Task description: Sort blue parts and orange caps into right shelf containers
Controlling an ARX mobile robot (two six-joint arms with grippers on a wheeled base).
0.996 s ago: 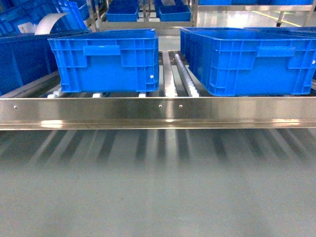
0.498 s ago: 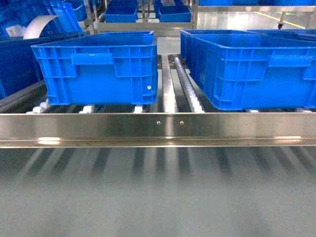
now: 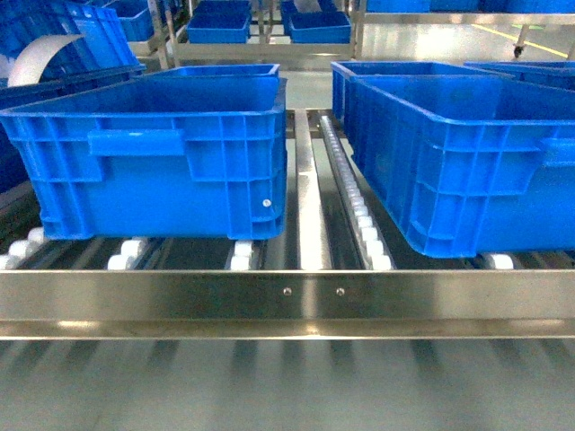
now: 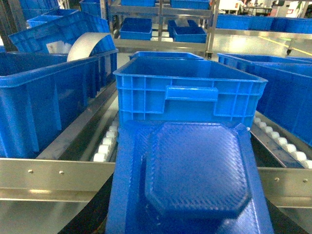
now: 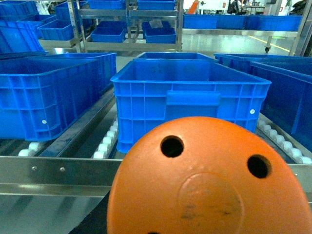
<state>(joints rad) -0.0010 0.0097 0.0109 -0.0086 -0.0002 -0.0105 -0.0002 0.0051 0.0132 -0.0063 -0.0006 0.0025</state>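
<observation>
A bright blue part point(image 4: 195, 180) with a raised octagonal face fills the bottom of the left wrist view. It hangs just before the shelf rail, so my left gripper is shut on it, with its fingers hidden behind it. An orange cap point(image 5: 209, 190) with dark holes fills the bottom of the right wrist view in the same way, held by my right gripper. Two blue shelf containers stand on the rollers ahead, the left container point(image 3: 153, 171) and the right container point(image 3: 467, 171). Neither gripper shows in the head view.
A steel front rail point(image 3: 287, 301) runs across the shelf below the containers, with white rollers point(image 3: 364, 224) in the gap between them. More blue bins point(image 4: 44, 107) stand to the left, one holding a curved white sheet point(image 4: 90, 46). Racks with bins point(image 3: 225, 22) stand behind.
The head view has moved closer to the shelf. Both containers look larger and sit lower in the frame, and the steel rail has dropped towards the bottom.
</observation>
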